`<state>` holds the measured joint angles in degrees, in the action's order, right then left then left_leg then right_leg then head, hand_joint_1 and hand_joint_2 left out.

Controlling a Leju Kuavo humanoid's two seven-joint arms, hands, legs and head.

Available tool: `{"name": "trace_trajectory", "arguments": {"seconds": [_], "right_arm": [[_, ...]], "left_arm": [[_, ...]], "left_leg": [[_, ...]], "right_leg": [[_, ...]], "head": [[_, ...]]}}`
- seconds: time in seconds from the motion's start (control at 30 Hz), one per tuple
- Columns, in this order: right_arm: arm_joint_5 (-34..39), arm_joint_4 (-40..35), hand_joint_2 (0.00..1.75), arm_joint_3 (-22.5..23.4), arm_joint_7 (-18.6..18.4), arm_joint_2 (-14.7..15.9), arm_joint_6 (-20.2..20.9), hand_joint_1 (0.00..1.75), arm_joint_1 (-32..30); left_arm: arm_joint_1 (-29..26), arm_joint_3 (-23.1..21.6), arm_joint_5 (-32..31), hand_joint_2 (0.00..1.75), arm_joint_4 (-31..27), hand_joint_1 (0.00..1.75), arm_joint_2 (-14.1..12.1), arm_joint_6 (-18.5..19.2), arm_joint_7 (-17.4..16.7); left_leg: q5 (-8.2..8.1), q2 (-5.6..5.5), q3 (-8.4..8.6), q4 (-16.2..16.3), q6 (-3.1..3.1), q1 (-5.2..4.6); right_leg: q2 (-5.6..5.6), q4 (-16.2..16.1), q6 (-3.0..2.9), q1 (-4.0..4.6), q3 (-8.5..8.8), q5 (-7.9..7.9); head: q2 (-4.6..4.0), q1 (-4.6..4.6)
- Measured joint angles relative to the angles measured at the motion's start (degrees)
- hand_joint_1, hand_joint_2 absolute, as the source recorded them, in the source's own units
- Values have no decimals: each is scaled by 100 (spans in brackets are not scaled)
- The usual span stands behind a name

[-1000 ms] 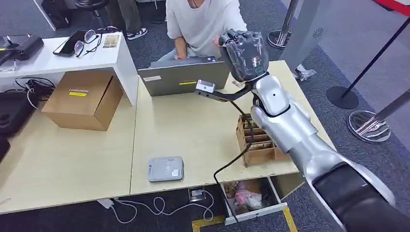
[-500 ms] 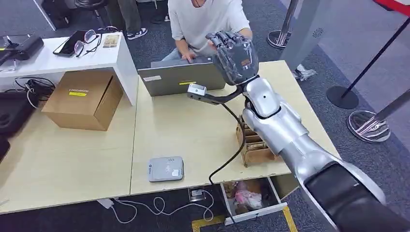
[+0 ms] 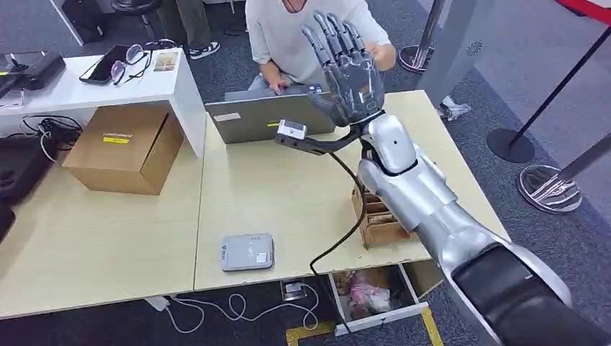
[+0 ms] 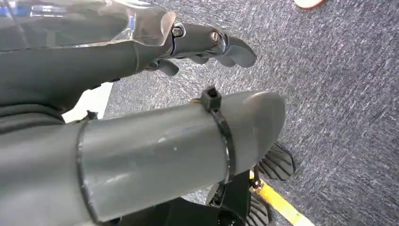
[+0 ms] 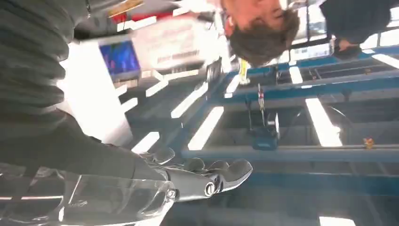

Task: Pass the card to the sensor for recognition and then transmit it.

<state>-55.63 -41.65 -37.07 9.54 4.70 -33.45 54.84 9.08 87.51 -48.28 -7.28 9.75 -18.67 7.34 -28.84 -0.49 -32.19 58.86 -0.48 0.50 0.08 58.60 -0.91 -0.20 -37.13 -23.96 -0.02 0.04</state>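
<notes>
Right hand (image 3: 349, 65), dark grey and many-fingered on a silver arm, is raised above the far edge of the pale wooden tabletop (image 3: 288, 194), fingers (image 3: 333, 32) spread and straight, holding nothing; in the right wrist view the same fingers (image 5: 226, 172) extend against ceiling lights. Card cannot be made out in any view. A person in a white T-shirt (image 3: 288, 32) sits behind the far edge, just beyond the raised hand; a grey open laptop (image 3: 263, 115) stands at that edge in front of the person. Flat grey card sensor pad (image 3: 246, 251) lies near the tabletop's near edge, well apart from the hand. Brown cardboard card holder box (image 3: 378, 216) sits at the near right corner, partly behind the forearm; a larger brown cardboard box (image 3: 122, 148) rests toward the left. Left hand (image 4: 207, 44) hangs over grey carpet, fingers open and extended, nothing in them.
</notes>
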Motion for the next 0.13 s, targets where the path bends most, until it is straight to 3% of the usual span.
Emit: {"name": "trace_trajectory", "arguments": {"seconds": [0.13], "right_arm": [[1746, -951, 0, 359, 410, 17, 416, 0, -615]], "left_arm": [[-26, 46, -2, 0, 0, 0, 4, 46, 118]], "left_leg": [[-2, -2, 0, 0, -1, 0]], "right_leg": [[0, -2, 1, 1, -1, -2]], "head": [[0, 2]]}}
